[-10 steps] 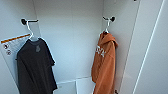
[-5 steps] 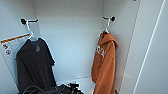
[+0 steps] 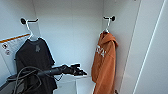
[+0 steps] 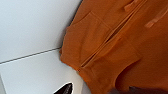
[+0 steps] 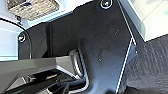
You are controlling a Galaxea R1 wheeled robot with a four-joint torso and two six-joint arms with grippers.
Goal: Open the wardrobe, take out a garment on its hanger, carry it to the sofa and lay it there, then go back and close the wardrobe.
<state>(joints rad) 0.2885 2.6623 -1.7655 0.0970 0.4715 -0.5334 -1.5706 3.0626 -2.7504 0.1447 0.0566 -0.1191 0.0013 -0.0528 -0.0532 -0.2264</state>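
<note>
Left gripper (image 3: 79, 70) sits low in the middle of the open wardrobe (image 3: 72, 37), at the end of my left arm, which comes in from the lower left across the front of the black T-shirt (image 3: 35, 62). I cannot tell from the head view whether it is wide or narrow; it holds nothing that I can see. The hoodie (image 3: 105, 62) hangs on the right side, on its white hanger (image 3: 107, 26), whose hook sits over a dark peg high on the right wall. My gripper is near the hoodie's lower half but apart from it, and well below the hanger. From the left wrist camera I see the hoodie's front pocket and hem close up against the white panel, so the arm is aimed at cloth, not at the hanger. That is my main worry: if I close here I judge I would close on air, short of the hoodie, and a pull on the cloth could drag the hoodie off the hanger or leave the hook caught on the peg. The hook probably needs lifting up and off, so a sideways tug could jam it. My arm's cables also run close to the T-shirt and could snag it as I swing. The right gripper is open.
</note>
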